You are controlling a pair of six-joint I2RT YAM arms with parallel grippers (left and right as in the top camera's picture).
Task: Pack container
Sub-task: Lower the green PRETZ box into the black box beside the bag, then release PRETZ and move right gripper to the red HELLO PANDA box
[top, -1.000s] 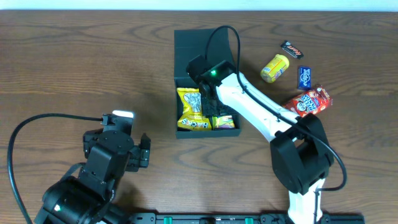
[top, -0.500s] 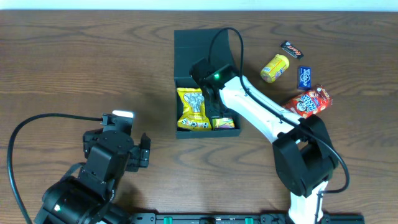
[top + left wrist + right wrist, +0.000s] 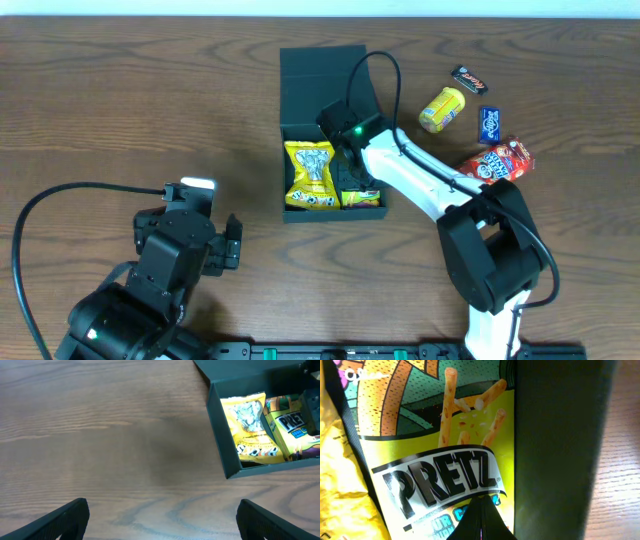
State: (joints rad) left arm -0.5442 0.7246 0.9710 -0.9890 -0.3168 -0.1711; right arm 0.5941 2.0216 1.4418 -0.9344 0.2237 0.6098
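The black container stands open at the table's middle, its flap lid lying back. Inside lie a yellow snack packet on the left and a yellow Pretz box on the right. Both show in the left wrist view: the packet, the box, the container wall. My right gripper is inside the container, shut, its tips just over the Pretz box, beside the right wall. My left gripper is open and empty over bare table.
To the right of the container lie a black candy bar, a yellow packet, a blue packet and a red packet. The left arm's cable loops at the front left.
My right wrist has shifted a little to the right and toward the front inside the container. The Pretz box still shows only in part. The left arm has not moved.
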